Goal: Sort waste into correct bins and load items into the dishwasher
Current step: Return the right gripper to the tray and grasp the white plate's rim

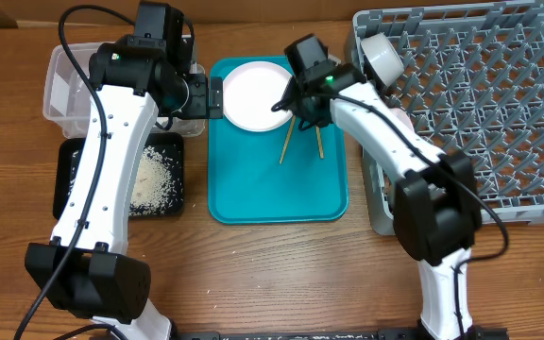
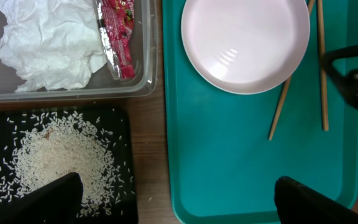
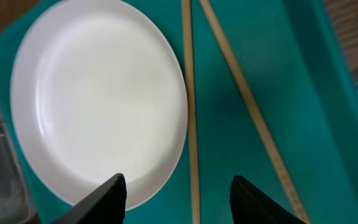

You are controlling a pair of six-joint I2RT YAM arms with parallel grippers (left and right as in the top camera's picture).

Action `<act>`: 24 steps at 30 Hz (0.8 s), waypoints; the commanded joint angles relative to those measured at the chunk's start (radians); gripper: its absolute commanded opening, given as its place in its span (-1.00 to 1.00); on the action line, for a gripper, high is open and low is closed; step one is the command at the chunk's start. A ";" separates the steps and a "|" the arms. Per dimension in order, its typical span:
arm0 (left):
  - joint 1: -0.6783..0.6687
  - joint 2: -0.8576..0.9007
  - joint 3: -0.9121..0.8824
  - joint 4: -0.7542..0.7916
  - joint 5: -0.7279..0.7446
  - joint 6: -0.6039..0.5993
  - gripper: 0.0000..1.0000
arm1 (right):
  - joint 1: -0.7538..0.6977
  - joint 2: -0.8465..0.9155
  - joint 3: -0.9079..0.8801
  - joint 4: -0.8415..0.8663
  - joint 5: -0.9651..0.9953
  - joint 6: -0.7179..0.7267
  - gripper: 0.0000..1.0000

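Observation:
The white plate (image 1: 253, 94) lies on the teal tray (image 1: 277, 194), with two wooden chopsticks (image 1: 288, 144) beside it. My right gripper (image 3: 179, 193) is open just above the plate's edge (image 3: 98, 106) and one chopstick (image 3: 189, 93). My left gripper (image 2: 176, 199) is open and empty, over the gap between the black tray (image 2: 123, 124) and the teal tray. The clear tub (image 2: 142, 81) holds the napkin (image 2: 48, 43) and the red wrapper (image 2: 118, 31). Rice (image 2: 55, 162) lies in the black tray. A white bowl (image 1: 382, 57) sits in the grey rack (image 1: 480, 104).
The grey rack fills the right side, its near left corner close to the teal tray's right edge. The clear tub (image 1: 64, 85) and black tray (image 1: 163, 194) stand at the left under my left arm. A stray rice grain lies on the wood between the trays.

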 commanded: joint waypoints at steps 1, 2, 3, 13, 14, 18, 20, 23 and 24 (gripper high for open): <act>0.003 0.009 -0.003 0.002 -0.006 -0.006 1.00 | 0.019 0.038 0.001 0.032 -0.058 0.065 0.08; 0.003 0.009 -0.003 0.002 -0.006 -0.006 1.00 | 0.023 0.050 0.001 0.039 -0.064 0.066 0.06; 0.003 0.009 -0.003 0.002 -0.006 -0.006 1.00 | 0.025 0.059 0.001 0.043 -0.069 0.066 0.04; 0.003 0.009 -0.003 0.003 -0.006 -0.006 0.99 | 0.040 0.107 0.001 0.065 -0.080 0.088 -0.10; 0.003 0.009 -0.003 0.002 -0.006 -0.006 1.00 | 0.041 0.107 0.001 0.066 -0.080 0.088 -0.12; 0.003 0.009 -0.003 0.002 -0.006 -0.006 1.00 | 0.042 0.108 0.001 0.075 -0.080 0.088 -0.17; 0.003 0.009 -0.003 0.002 -0.006 -0.006 0.99 | 0.042 0.111 0.001 0.077 -0.080 0.090 -0.19; 0.003 0.009 -0.003 0.002 -0.006 -0.006 1.00 | 0.042 0.122 0.001 0.080 -0.080 0.103 -0.20; 0.003 0.009 -0.003 0.002 -0.006 -0.006 1.00 | 0.042 0.129 0.001 0.080 -0.080 0.112 -0.20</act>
